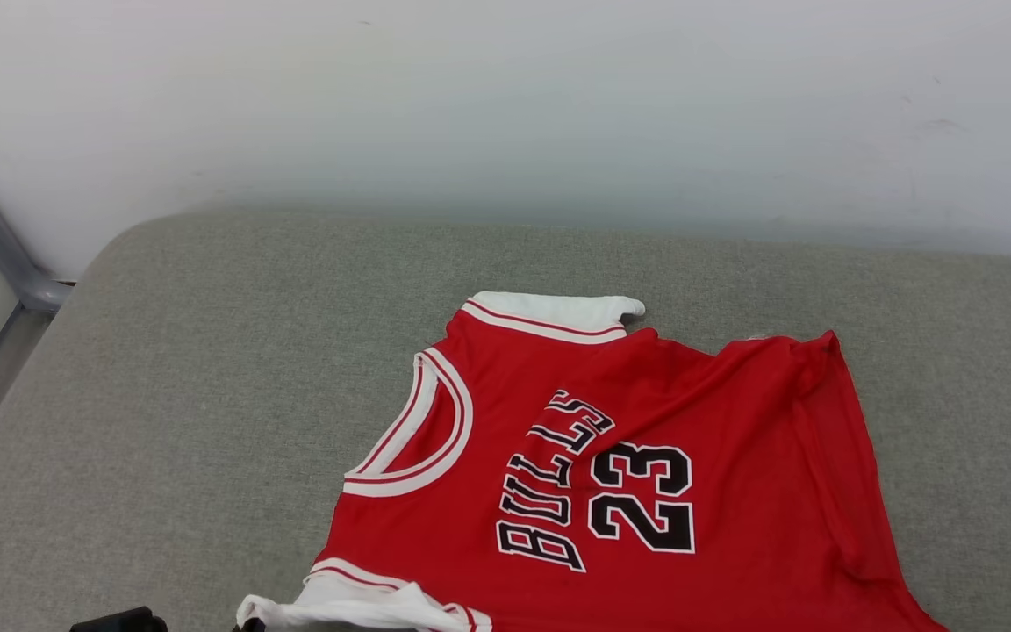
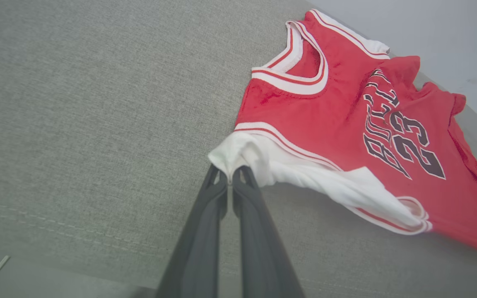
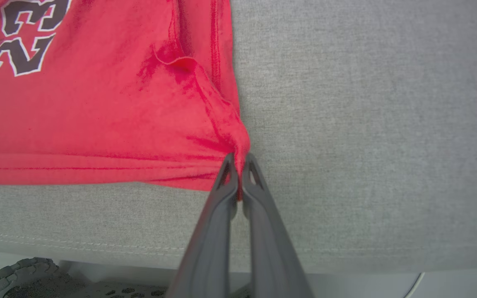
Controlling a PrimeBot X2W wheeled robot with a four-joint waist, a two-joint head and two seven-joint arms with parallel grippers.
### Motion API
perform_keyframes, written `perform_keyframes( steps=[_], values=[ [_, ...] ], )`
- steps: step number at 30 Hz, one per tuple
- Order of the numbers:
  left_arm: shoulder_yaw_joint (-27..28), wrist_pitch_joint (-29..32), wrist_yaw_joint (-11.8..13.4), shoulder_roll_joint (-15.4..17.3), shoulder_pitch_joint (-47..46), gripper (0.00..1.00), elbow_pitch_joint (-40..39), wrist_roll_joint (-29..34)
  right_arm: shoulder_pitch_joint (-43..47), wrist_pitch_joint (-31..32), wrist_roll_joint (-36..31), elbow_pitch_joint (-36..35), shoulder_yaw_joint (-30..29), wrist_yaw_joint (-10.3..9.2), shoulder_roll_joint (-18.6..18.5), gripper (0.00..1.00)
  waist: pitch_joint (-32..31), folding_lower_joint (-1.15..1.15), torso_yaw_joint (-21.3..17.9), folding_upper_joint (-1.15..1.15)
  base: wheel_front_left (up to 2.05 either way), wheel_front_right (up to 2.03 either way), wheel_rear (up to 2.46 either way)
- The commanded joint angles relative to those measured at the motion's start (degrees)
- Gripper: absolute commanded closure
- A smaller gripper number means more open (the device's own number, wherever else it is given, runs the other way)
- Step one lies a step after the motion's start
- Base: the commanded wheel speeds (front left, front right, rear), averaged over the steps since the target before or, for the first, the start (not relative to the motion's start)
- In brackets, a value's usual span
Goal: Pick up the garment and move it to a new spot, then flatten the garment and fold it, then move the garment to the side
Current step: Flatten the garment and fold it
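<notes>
- While the garment (image 1: 646,456) is lying spread on the grey cushion (image 1: 207,395) with its chest lettering (image 1: 598,491) facing up, it is sitting a little right of the cushion's middle. It is stopping a little short of the cushion's front edge and stopping well short of the cushion's back edge.
- The left gripper (image 2: 230,176) is pinching the white sleeve (image 2: 263,159) nearest the cushion's front edge, with its two dark fingers pressed together and a fold of white cloth bunching at the tips.
- The right gripper (image 3: 240,167) is clamping the red hem corner (image 3: 236,138) in the same way (the cloth is puckering into tight creases right at the tips), just inside the cushion's front seam.
- Toward the cushion's back edge, the other sleeve (image 1: 558,312) is lying flat, while the red body beside it is rumpling and folding over itself.
- Judging by the creases, the fabric is behaving as a thin, light, limp knit. It is likely to be sagging between the two pinch points once it is lifted off the cushion. It is not fragile, though a smooth jersey may be slipping out of a shallow bite.
- Any part trailing low is probably going to be dragging on the cushion's coarse weave, so a clean lift is looking wiser than a slide.
- The stitched, doubled edges (the striped sleeve band and the hem) are looking like the soundest places to grip, since they are giving the fingers more thickness than a single layer.
</notes>
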Motion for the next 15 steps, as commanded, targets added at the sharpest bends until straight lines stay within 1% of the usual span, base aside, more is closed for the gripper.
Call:
perform_keyframes(
  steps=[1,5,7,11,15],
  values=[
    [0.81,-0.03,0.6,0.81,0.23,1.0,-1.02,0.16,0.25,0.37,-0.49,-1.06,-0.67,-0.14,0.05,1.0,0.06,0.01,-0.07,0.0,0.0,0.0,0.0],
    [0.27,0.47,0.69,1.48,-2.55,1.0,-4.52,1.45,-1.48,1.12,-1.49,-3.22,-0.69,-0.14,0.54,1.0,0.58,0.01,-0.46,0.0,0.0,0.0,0.0],
    [-0.21,0.26,-0.05,1.24,-4.77,1.0,-4.92,2.26,-3.49,0.85,-1.91,-4.07,-0.26,-0.14,0.54,1.0,1.07,0.01,-0.86,0.0,0.0,0.0,0.0],
    [-1.87,-0.25,-1.91,-0.26,-10.43,1.0,-2.98,3.82,-7.42,1.0,-2.71,-3.69,1.33,-0.13,-0.19,1.0,3.16,0.01,-1.65,0.0,0.0,0.0,0.0],
    [-2.94,-1.27,-4.35,-2.03,-16.4,1.0,1.04,4.73,-12.54,0.02,-3.56,-2.04,3.17,-0.12,-1.48,1.0,6.2,0.01,-2.48,0.0,0.0,0.0,0.0]
  ],
)
